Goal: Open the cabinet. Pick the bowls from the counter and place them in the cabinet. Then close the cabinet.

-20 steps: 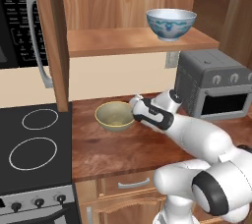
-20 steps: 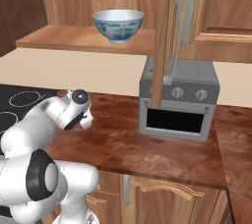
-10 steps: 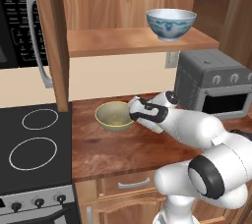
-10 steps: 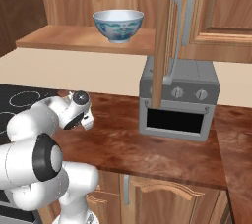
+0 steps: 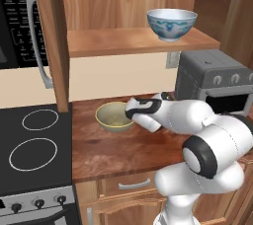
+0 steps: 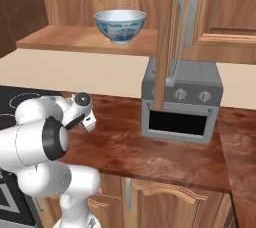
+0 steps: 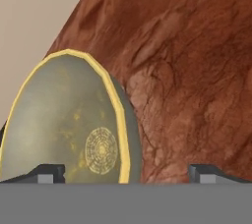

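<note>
Cabinet (image 5: 148,17) doors of warm brown wood stand open, one door (image 5: 53,36) seen edge-on at the left of the left base view and the other (image 6: 165,37) hanging edge-on in front of the toaster oven in the right base view, its long grey bar handle (image 6: 176,37) facing right. Below it the reddish-brown worktop (image 5: 113,150) runs from the black stovetop (image 5: 34,150) on the left to the grey toaster oven (image 6: 180,102) on the right. A microwave (image 5: 22,21) hangs above the stovetop. On the cabinet shelf (image 5: 123,41) sits the white bowl with blue markings (image 5: 171,23), upright, toward the shelf's right end. The olive-yellow bowl (image 5: 114,116) rests upright on the worktop, near the back wall and just right of the stovetop. The white arm reaches low across the worktop from the right, and the pincer (image 5: 129,113) is at the bowl's right rim. In the hand view the two dark finger tips (image 7: 47,173) are spread wide apart, the yellow rim lying between them and nothing clamped; the bowl's inside shows a round pale emblem (image 7: 101,150).
</note>
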Motion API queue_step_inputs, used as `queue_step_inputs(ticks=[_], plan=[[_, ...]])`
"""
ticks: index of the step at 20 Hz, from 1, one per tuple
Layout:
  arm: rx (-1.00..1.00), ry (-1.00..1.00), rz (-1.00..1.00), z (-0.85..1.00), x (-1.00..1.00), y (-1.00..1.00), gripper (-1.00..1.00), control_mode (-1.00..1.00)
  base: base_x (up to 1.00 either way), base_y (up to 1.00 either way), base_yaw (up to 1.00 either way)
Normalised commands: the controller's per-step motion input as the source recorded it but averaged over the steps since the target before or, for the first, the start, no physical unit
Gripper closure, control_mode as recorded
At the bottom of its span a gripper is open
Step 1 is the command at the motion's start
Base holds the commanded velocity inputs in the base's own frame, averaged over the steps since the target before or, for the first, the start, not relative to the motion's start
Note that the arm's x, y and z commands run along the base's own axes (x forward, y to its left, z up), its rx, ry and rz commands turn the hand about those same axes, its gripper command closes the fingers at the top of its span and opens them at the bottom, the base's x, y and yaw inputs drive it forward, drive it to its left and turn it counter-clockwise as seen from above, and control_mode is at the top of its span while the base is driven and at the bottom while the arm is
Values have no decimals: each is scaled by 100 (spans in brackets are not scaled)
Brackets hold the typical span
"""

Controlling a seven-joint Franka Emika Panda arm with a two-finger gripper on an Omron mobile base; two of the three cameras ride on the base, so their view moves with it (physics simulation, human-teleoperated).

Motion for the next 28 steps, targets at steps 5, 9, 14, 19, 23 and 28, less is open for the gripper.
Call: queue_step_inputs(ticks=[5, 9, 14, 19, 23, 28], plan=[[-2, 0, 0, -19, 16, 8, -100, -100, 0, 0, 0], [-3, 0, 0, -19, 20, 13, -100, -100, 0, 0, 0], [-3, 0, 0, -19, 20, 13, 100, -100, 0, 0, 0], [-3, 0, 0, -18, 8, 11, 100, -100, 0, 0, 0], [-2, 0, 0, -18, 1, 10, 100, -100, 0, 0, 0], [-2, 0, 0, -19, 1, 10, 100, -100, 0, 0, 0]])
